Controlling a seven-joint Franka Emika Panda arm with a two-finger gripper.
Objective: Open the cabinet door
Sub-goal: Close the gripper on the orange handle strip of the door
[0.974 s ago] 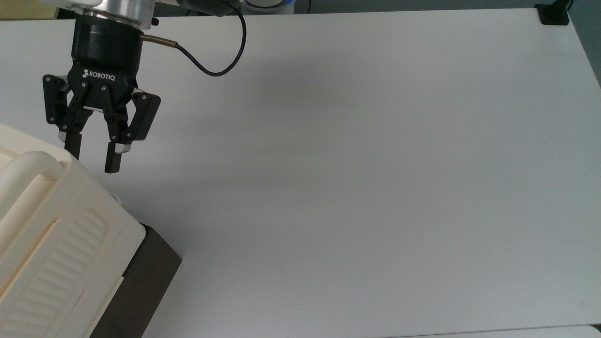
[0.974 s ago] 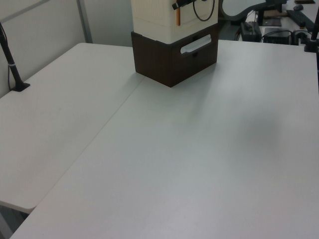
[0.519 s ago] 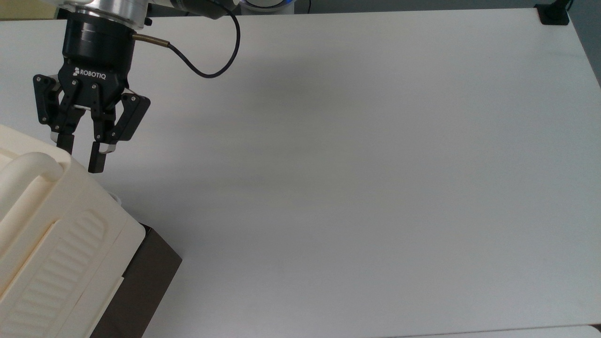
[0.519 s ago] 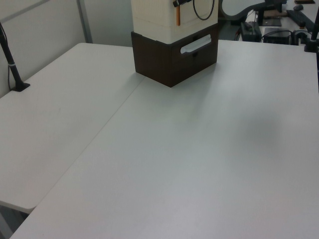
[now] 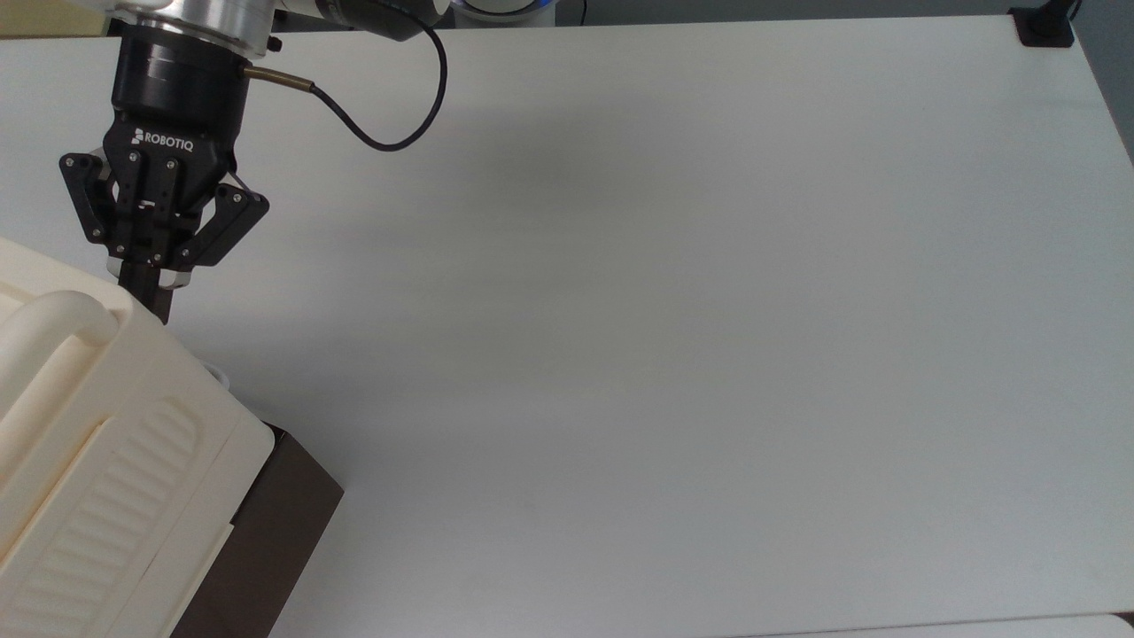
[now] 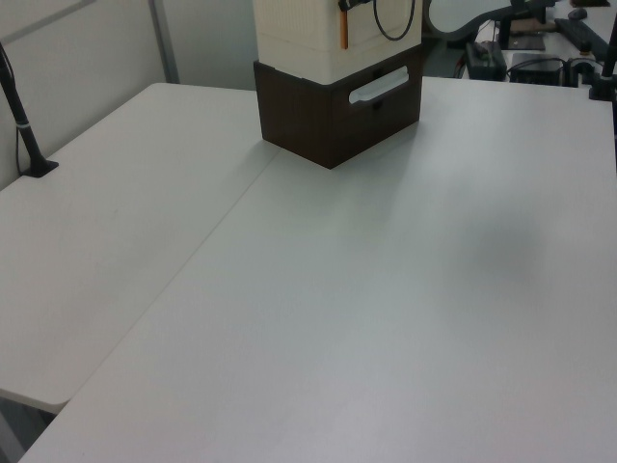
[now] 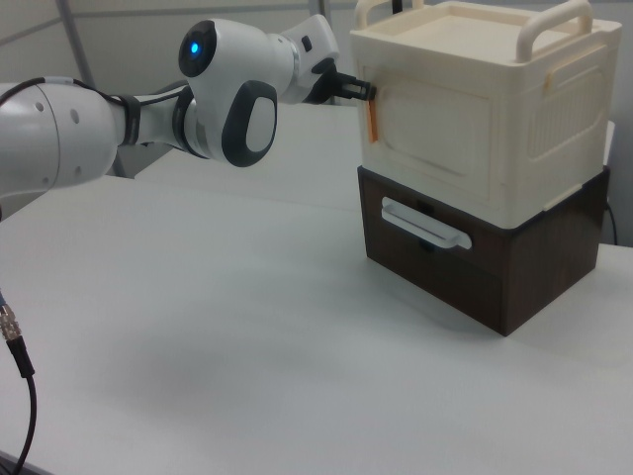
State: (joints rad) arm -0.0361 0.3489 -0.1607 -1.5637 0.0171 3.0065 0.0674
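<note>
My gripper point(image 5: 152, 297) reached across the white counter point(image 5: 673, 337) to the cabinet point(image 5: 106, 443), which stood at the lower left corner of the top view. My fingers point(image 5: 142, 282) were drawn nearly together, with a small gap left between them, and their tips met the cabinet's upper edge beside the thick rounded handle point(image 5: 49, 332). In the right view my gripper point(image 7: 362, 91) pressed in at the top left corner of the cabinet door point(image 7: 435, 129), right at the thin orange strip point(image 7: 372, 121) that ran down the door's left edge. I appeared to be pinching that strip, though the contact itself was too small to make out clearly.

The door was the cream panel with a recessed face on the cabinet's front in the right view, and it lay flush with the cabinet body. Below it sat the dark brown section point(image 7: 495, 267) with a pale drawer handle point(image 7: 425, 224). In the left view the cabinet point(image 6: 333, 77) stood at the far end of the counter, the orange strip point(image 6: 343, 29) showing on its cream upper part. A black cable point(image 5: 390, 106) looped from my wrist.
</note>
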